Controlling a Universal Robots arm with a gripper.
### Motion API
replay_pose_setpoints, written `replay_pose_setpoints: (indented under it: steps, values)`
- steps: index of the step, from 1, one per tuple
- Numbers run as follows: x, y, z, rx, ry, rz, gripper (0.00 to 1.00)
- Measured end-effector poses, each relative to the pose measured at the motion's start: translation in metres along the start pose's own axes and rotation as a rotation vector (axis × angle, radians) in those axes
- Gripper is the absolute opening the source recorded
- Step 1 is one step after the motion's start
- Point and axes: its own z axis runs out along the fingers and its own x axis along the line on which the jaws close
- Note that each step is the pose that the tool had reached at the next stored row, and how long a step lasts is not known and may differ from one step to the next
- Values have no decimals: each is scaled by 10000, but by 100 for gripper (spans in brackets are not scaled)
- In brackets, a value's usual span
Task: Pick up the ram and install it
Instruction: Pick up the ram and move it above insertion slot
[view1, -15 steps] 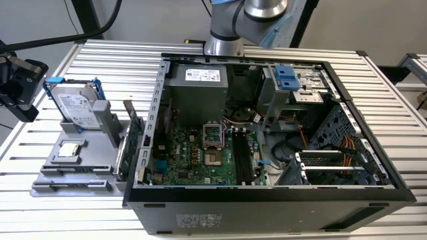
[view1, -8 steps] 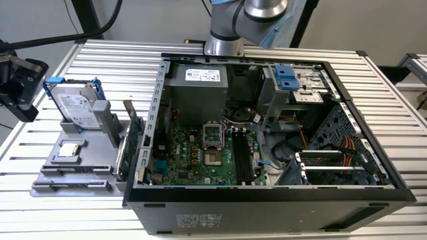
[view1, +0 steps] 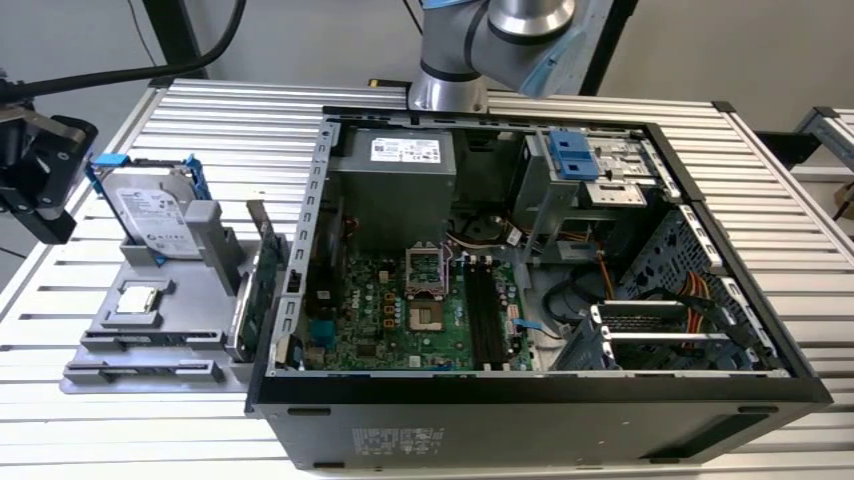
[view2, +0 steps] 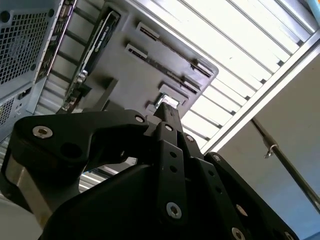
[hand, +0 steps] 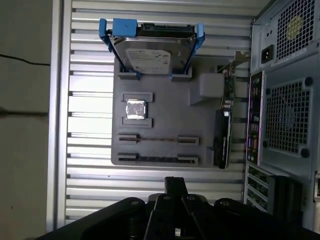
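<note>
Standing on edge, the ram (hand: 157, 160) sits in a slot by the rim of the gray holder (hand: 170, 112) (processor (hand: 135, 109) and hard drive (hand: 152, 52) share it) on the table (hand: 90, 65), beside the open computer case (hand: 287, 115). The tool (hand: 175, 181) hovers clear of it, drawn narrow and holding nothing.

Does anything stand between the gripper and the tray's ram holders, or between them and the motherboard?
Nothing visible stands between the gripper and the tray's ram holders. Toward the motherboard's memory slots, the upright expansion card and the case wall stand in between.
</note>
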Motion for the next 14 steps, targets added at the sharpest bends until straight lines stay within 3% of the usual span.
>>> replay_pose_setpoints:
  steps: [14]
  values:
    - [-1,2,1,-8,16,-349,0]
